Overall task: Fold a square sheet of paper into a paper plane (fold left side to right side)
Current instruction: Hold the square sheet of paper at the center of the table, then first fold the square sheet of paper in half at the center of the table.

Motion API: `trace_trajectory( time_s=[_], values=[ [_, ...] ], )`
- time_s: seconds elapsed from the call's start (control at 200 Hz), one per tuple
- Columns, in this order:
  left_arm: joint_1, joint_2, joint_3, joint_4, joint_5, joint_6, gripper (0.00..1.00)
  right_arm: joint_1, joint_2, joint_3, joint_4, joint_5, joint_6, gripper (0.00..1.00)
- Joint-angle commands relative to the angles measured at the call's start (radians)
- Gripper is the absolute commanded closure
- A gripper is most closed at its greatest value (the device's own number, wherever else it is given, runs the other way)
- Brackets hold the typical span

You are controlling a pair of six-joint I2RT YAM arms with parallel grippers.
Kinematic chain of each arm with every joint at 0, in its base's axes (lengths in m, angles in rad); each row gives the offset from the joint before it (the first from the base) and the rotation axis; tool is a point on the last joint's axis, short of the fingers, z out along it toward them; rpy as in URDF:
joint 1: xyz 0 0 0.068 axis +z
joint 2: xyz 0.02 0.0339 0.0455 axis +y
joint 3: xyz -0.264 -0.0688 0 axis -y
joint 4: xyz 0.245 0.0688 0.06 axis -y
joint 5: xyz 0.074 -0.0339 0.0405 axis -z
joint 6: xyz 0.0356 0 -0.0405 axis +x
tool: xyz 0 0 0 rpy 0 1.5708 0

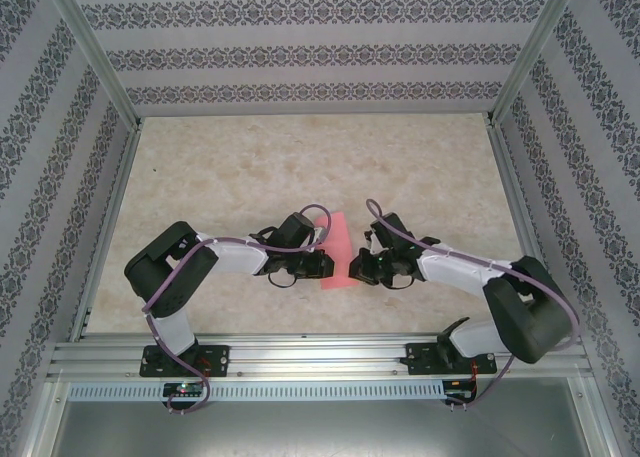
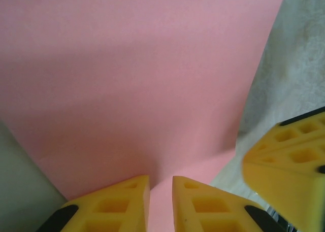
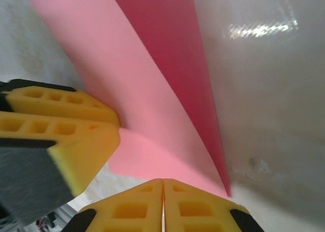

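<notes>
Top external, square sheet of paper (image 1: 338, 252) between end effectors

You've got matt pink paper sheet (image 2: 142, 90), yellow foam-like fingertips (image 3: 198, 209), marbled semi-gloss table (image 1: 300, 167), aluminium frame (image 1: 320, 357).

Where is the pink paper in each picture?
Top view: the paper sits mid-table, between the two claws.
Left wrist view: the paper covers most of the picture, above the left claw.
Right wrist view: the paper slants from top left down to the right claw.
Shared landmark: the pale table shows beside the paper every time.
</notes>
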State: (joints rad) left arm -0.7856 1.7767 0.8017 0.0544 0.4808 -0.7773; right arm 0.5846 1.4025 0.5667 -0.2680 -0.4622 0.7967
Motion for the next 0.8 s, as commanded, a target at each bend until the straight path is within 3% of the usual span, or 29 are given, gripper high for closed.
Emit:
trace_trajectory(
  time_s=[0.0, 0.265, 0.445, 0.794],
  values=[
    [-0.004, 0.020, 0.019, -0.049, -0.043, -0.001, 0.79, 0.025, 0.049, 0.032, 0.049, 0.042, 0.023, 0.90],
    [-0.004, 0.011, 0.045, -0.063, -0.048, -0.004, 0.79, 0.030, 0.112, 0.047, 0.016, 0.097, -0.006, 0.90],
    [-0.001, 0.003, 0.081, -0.052, -0.051, -0.009, 0.73, 0.036, 0.147, 0.062, -0.062, 0.134, -0.052, 0.91],
    [0.023, 0.044, 0.151, -0.093, -0.072, 0.025, 0.74, 0.034, 0.148, 0.045, -0.075, 0.149, -0.063, 0.90]
  ],
)
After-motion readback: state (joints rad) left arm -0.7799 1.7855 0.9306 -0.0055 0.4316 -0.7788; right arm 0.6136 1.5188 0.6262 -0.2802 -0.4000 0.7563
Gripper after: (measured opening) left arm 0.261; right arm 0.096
